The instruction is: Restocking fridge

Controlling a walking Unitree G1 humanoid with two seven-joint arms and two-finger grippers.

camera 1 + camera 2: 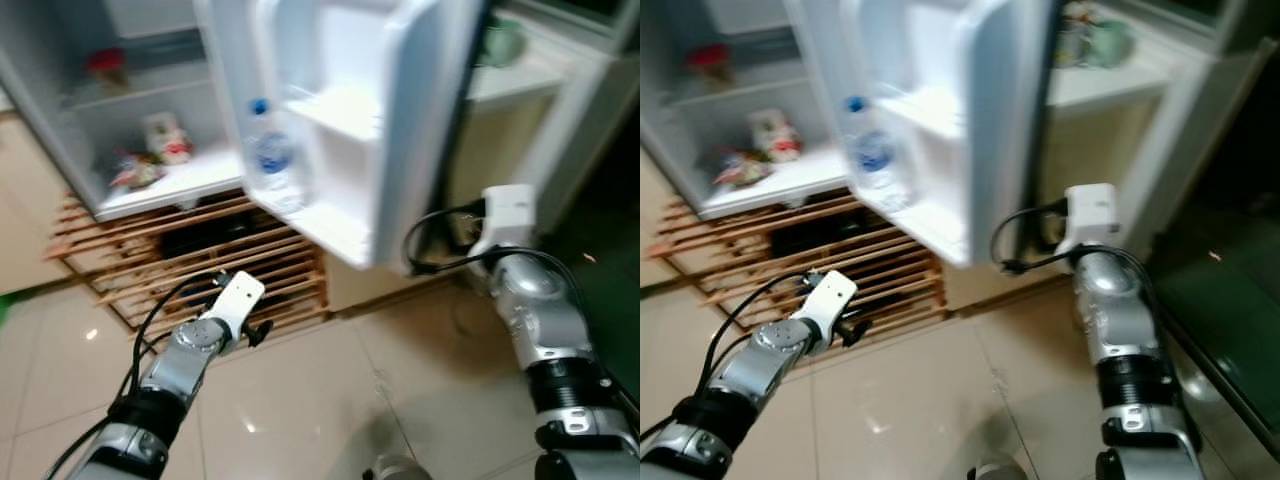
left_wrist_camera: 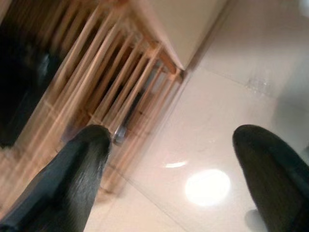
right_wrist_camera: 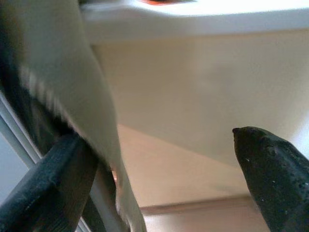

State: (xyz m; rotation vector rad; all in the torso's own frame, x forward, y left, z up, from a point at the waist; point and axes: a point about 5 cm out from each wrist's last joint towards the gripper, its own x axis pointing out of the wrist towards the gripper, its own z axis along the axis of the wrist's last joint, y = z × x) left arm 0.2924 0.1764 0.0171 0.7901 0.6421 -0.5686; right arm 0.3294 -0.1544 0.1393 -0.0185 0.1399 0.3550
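The white fridge (image 1: 150, 195) stands open, and its door (image 1: 400, 130) swings out toward me. A clear water bottle (image 1: 270, 155) with a blue cap stands in the door's lower shelf. Several colourful packets (image 1: 150, 150) lie on the inner shelf. My left gripper (image 2: 171, 140) hangs low and open, with nothing between its fingers, above the tiled floor beside a wooden slatted rack (image 2: 111, 92). My right arm (image 1: 530, 300) is raised to the door's outer edge. My right gripper (image 3: 154, 137) is open, and the pale door edge (image 3: 91, 96) lies against one finger.
The wooden slatted rack (image 1: 220, 260) sits under the fridge. A cream cabinet (image 1: 520, 90) with a greenish object on its top stands to the right of the door. Glossy beige floor tiles (image 1: 330, 400) stretch out in front of me, and a dark green area (image 1: 1230, 300) lies at the far right.
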